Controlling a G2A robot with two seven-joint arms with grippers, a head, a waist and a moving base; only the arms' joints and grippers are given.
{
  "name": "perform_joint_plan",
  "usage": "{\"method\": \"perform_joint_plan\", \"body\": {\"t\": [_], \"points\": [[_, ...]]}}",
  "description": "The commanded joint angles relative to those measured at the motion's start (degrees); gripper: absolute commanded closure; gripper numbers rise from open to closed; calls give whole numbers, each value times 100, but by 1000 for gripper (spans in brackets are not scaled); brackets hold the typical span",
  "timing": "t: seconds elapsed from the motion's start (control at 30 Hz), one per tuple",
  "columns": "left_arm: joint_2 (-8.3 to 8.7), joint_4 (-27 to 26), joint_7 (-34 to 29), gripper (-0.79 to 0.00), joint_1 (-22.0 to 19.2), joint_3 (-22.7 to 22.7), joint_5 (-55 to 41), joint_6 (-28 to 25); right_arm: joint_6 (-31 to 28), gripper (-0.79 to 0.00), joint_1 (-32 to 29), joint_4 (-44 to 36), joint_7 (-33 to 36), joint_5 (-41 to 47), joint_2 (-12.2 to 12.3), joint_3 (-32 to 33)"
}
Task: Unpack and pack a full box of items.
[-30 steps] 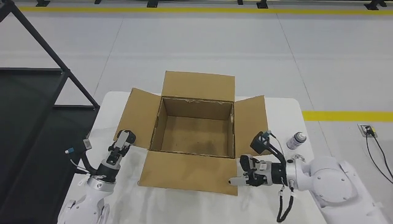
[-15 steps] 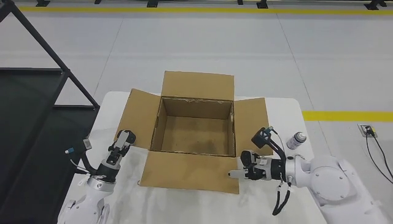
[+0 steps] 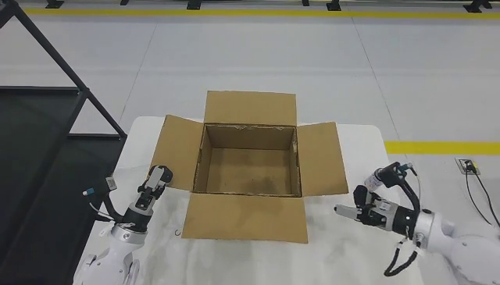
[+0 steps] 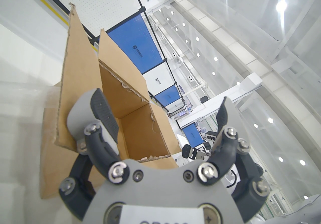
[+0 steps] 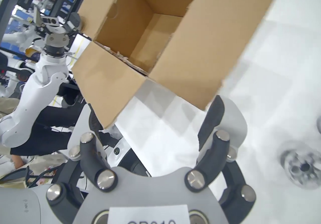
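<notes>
An open cardboard box [image 3: 246,172] stands in the middle of the white table, all its flaps spread outward, and its inside looks bare. My left gripper [image 3: 157,177] sits low by the box's left flap [image 4: 80,79]; it [image 4: 160,99] is open with nothing between its fingers. To the right of the box, my right gripper [image 3: 346,208] hovers low over the table, pointing at the right flap [image 5: 225,29]. It [image 5: 155,109] is open and holds nothing. The box's hollow [image 5: 150,34] also shows in the right wrist view.
A white can with a round grey top stands on the white table cover [image 3: 328,258] close to my right gripper. A black frame [image 3: 47,58] stands off the table's left side. Yellow floor lines run behind and to the right.
My right gripper has pulled back from the box's front right corner out to the right. The box has turned slightly. The left arm has not moved.
</notes>
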Motion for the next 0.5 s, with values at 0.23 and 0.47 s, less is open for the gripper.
{"method": "perform_joint_plan", "body": {"t": [0.23, 0.47], "points": [[0, 0, 0, -785, 0, 0, 0, 0, 104, -785, -508, 124, -73, 341, 35, 663], [0, 0, 0, -785, 0, 0, 0, 0, 104, -785, -508, 124, -73, 341, 35, 663]]}}
